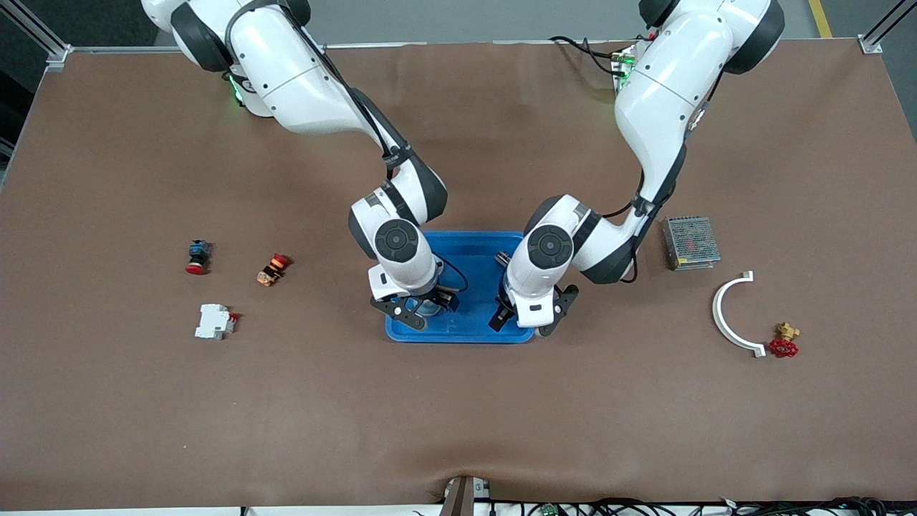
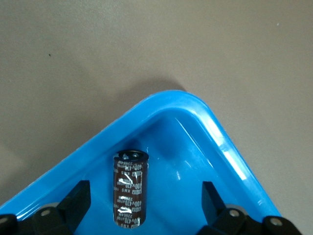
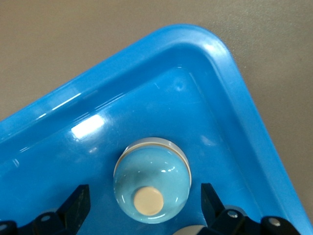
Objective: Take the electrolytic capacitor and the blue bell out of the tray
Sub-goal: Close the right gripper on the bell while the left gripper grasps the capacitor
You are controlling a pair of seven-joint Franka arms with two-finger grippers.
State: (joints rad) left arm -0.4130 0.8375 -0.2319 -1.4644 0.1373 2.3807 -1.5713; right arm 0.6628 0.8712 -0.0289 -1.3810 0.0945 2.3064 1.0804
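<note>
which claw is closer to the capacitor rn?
Left. The left claw hangs open straddling the capacitor in the blue tray; the right claw is open over the bell at the tray's other end.

front: high, facing robots | wrists: close, downward | shared: blue tray [image 1: 473, 251]

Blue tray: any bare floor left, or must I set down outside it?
The blue plastic tray is crowded toward the front camera: the left hand straddles the brown cylindrical capacitor, the right hand the pale dome bell. Its floor nearer the bases is mostly bare.
</note>
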